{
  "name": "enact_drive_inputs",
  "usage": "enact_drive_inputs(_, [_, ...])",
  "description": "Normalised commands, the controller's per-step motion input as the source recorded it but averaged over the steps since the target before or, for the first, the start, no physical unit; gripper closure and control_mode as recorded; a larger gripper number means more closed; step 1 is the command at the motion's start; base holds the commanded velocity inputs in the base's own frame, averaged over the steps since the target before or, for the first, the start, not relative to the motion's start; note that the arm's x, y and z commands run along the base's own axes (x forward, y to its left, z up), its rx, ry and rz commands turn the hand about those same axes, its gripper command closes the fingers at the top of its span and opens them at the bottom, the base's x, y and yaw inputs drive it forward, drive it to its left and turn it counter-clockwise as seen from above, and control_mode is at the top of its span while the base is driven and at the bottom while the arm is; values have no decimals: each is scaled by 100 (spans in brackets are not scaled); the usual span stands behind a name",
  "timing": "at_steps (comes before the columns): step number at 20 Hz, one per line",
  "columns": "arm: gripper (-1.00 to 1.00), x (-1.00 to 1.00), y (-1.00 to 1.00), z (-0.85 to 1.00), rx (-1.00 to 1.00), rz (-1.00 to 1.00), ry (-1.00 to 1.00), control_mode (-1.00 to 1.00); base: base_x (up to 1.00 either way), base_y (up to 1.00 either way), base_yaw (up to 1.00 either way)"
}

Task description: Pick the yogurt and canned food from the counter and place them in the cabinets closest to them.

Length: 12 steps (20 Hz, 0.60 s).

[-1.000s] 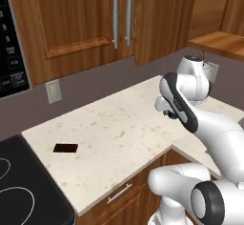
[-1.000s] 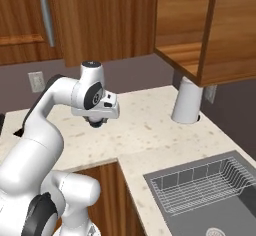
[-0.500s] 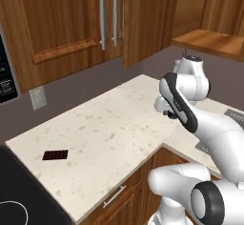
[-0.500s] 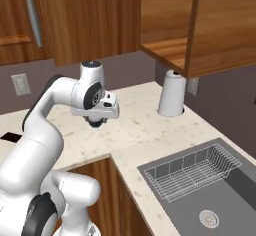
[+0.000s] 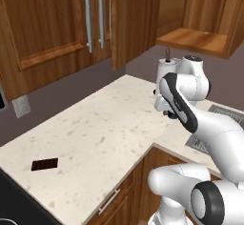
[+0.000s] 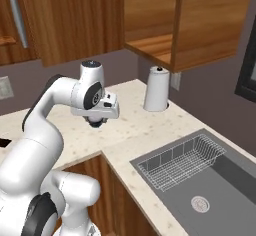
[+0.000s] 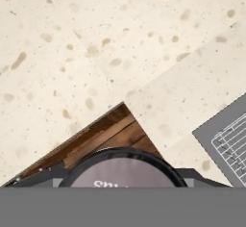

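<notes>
Far left of the left base view there's a wall outlet (image 5: 21, 106) under the cabinets (image 5: 47, 24), and below it a small flat dark bar (image 5: 45, 164) lying on the counter (image 5: 95, 133), well away from everything else. Moving right, two long steel handles (image 5: 93, 16) hang side by side on the closed doors, then there's an open cabinet with a bare wooden shelf (image 5: 195, 39). A tall white paper towel roll (image 5: 165, 71) stands upright on the worktop under that shelf, just behind the arm, so the elbow partly covers it from this side. The gripper (image 5: 167, 113) hangs over the inside corner of the counter, pointing down, above the surface and not touching it. In the hand view the canned food (image 7: 122, 169) sits right up against the camera at the bottom, grey-lilac top with a dark rim and a bit of white lettering, and as far as I can see the gripper is clamped around it, though the fingertips themselves are mostly hidden behind the tin. Under it you see the speckled stone, the wooden drawer front (image 7: 103, 137) at the corner, and a slice of the sink off to the right. From the right base view the same roll is near the arm on its right, under the open shelf, and further right the grey sink (image 6: 220, 190) has a wire rack (image 6: 177, 161) sitting in it.
</notes>
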Motion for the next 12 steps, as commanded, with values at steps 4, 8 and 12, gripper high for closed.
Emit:
enact_drive_inputs(4, [100,0,0,0,0,0,0,100,-1,-12,-34])
enact_drive_inputs(8, [100,0,0,0,0,0,0,100,0,-10,-35])
enact_drive_inputs(12, [100,0,0,0,0,0,0,100,0,-8,-36])
